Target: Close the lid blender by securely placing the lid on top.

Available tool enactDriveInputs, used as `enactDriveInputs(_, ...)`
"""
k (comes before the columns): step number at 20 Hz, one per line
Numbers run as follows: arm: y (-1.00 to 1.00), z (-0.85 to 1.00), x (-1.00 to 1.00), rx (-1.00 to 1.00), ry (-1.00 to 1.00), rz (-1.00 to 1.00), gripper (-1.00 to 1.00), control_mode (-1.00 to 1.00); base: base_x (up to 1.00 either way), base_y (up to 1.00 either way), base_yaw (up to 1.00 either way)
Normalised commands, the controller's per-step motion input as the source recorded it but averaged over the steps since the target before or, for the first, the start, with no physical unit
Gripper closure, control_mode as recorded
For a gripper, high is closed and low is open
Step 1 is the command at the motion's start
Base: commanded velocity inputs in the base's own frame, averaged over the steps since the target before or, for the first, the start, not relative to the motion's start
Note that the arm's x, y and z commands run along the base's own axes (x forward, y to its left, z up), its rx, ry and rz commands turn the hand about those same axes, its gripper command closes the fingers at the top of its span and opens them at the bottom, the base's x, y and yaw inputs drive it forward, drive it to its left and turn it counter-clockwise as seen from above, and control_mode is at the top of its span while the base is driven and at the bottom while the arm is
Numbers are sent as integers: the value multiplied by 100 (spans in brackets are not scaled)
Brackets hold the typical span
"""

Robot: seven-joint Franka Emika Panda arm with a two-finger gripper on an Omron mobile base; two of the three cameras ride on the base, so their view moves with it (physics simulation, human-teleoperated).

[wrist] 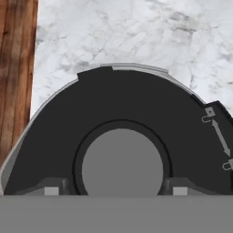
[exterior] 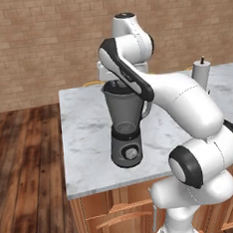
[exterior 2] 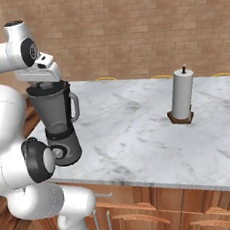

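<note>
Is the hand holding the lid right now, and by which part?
Cannot be told: the hand has its fingertips either side of the lid's raised centre cap, over the blender jar.

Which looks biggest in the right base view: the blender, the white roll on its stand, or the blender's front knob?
1. The blender, tallest and widest, though it is nearest the camera.
2. The white roll, shorter and slimmer, and farther back.
3. The front knob, clearly smallest.

My arm [exterior: 187, 102] is glossy white, built of fat rounded links with black rings at the joints and a black stripe along one link. Nearest the hand, a white domed housing [exterior 2: 21, 44] carries a round dark grey cap.
</note>
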Motion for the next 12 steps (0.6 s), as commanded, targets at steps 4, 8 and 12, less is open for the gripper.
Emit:
enactDriveInputs(4,-2,0,0,0,0,0,-100,-100,0,0,0)
enactDriveInputs(8,-4,5,-12,0,-9,0,-100,-100,0,0,0)
enactDriveInputs(12,-20,16,-43,0,-15,0,-100,-100,0,0,0)
